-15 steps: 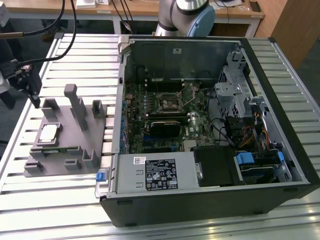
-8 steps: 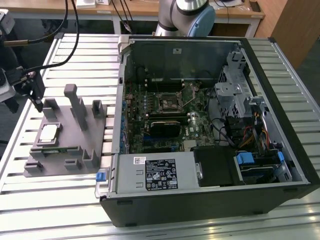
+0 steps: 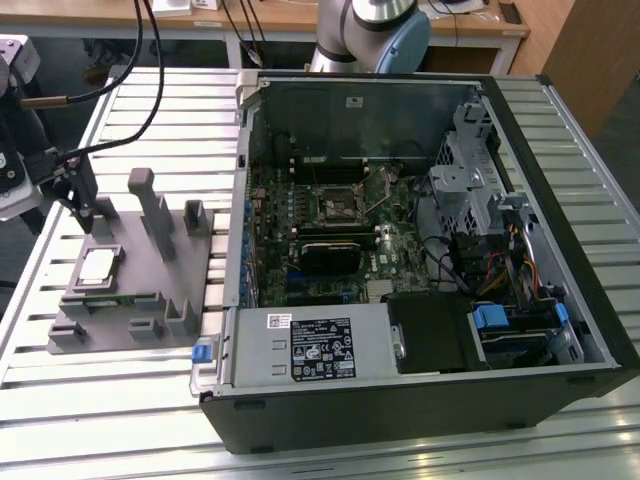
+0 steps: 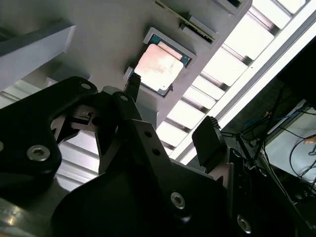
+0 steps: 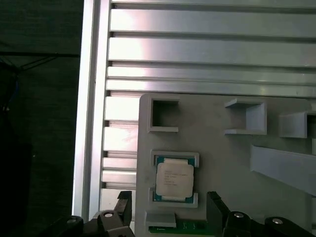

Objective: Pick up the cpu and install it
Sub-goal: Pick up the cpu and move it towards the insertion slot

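Silver-topped cpu (image 5: 174,180) lies flat, face up, seemingly square; gripper (image 5: 169,200) spread nearby.

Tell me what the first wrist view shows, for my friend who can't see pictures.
A shiny square cpu lies flat in a pocket of a gray holder plate, seen from above. The tool is open, with one dark finger on each side of the cpu in the picture. The plate rests on a silver slatted table.
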{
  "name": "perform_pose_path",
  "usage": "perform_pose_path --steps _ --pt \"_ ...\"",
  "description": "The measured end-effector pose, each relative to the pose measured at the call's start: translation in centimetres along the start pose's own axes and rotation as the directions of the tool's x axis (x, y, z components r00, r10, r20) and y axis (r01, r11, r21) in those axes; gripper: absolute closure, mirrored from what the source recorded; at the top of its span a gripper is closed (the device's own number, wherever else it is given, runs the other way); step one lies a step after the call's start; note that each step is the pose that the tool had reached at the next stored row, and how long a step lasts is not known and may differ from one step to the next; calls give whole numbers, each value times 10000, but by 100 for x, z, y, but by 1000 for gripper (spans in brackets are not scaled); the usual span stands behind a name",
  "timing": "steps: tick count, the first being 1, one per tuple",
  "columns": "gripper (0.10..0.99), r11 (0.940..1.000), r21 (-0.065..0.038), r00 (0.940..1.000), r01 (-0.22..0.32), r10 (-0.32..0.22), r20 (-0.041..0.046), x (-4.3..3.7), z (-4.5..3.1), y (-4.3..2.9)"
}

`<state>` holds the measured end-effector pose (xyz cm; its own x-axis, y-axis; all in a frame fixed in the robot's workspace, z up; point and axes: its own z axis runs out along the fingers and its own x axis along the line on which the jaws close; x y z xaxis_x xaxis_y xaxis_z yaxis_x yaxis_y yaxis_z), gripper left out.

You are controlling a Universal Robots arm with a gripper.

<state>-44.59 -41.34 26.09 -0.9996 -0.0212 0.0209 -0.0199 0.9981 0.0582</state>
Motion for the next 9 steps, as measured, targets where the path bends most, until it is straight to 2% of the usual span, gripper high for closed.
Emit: perform_pose_path --steps 9 --pt "380 10000 -1 10000 -37 37 2 -3 141 -8"
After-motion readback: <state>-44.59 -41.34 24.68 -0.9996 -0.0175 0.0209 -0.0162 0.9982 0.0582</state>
